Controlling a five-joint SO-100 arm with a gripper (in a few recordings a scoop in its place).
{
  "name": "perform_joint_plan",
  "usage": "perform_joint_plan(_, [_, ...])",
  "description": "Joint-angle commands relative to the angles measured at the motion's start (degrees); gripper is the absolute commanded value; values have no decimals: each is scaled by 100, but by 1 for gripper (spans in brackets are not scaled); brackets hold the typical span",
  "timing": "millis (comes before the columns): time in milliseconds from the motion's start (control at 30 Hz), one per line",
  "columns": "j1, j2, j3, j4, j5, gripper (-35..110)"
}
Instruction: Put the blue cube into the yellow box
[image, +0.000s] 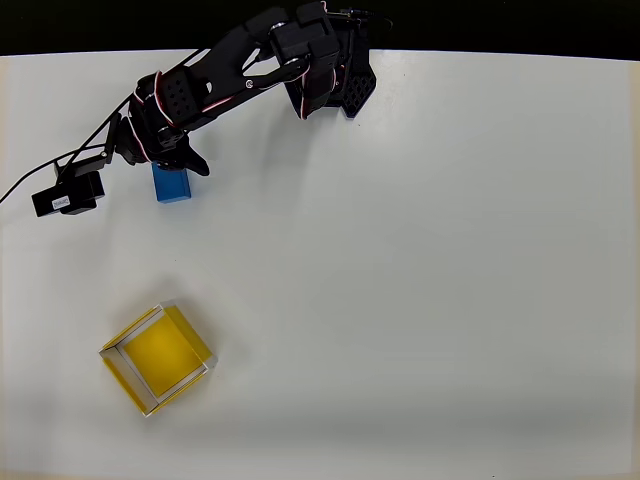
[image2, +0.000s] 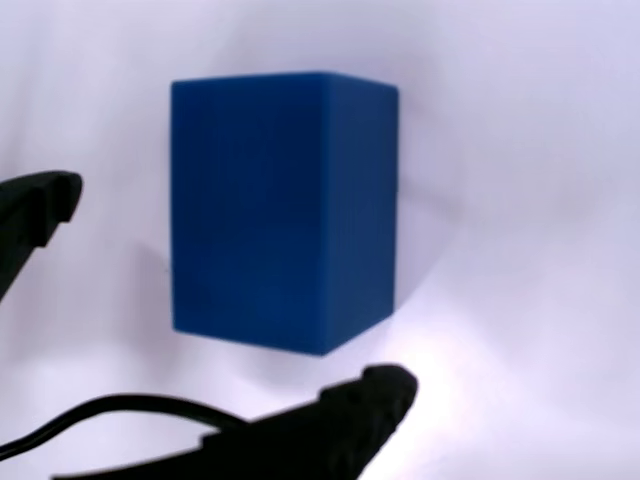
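The blue cube (image: 172, 185) sits on the white table (image: 420, 280), well up from the yellow box (image: 157, 358) in the overhead view. We'd worry about a finger tip clipping it and shoving it aside, since the cube isn't centred. In the wrist view it's just ahead of our gripper (image2: 225, 300), fingers spread wide, nothing held.

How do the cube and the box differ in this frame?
The cube is a solid blue block; the box is an open-topped yellow tray with pale rims. The cube is the smaller of the two, the box clearly wider. The cube sits right at the end effector, whose fingers are apart around it in the wrist view; the box stands alone, lower in the overhead view. Both rest on the white table.
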Motion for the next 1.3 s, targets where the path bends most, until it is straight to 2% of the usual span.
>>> perform_joint_plan(0, [123, 79, -562, -185, 0, 59])
perform_joint_plan(633, [-299, -642, -853, -360, 765, 57])
perform_joint_plan(1267, [-422, -536, -562, -272, 976, 50])
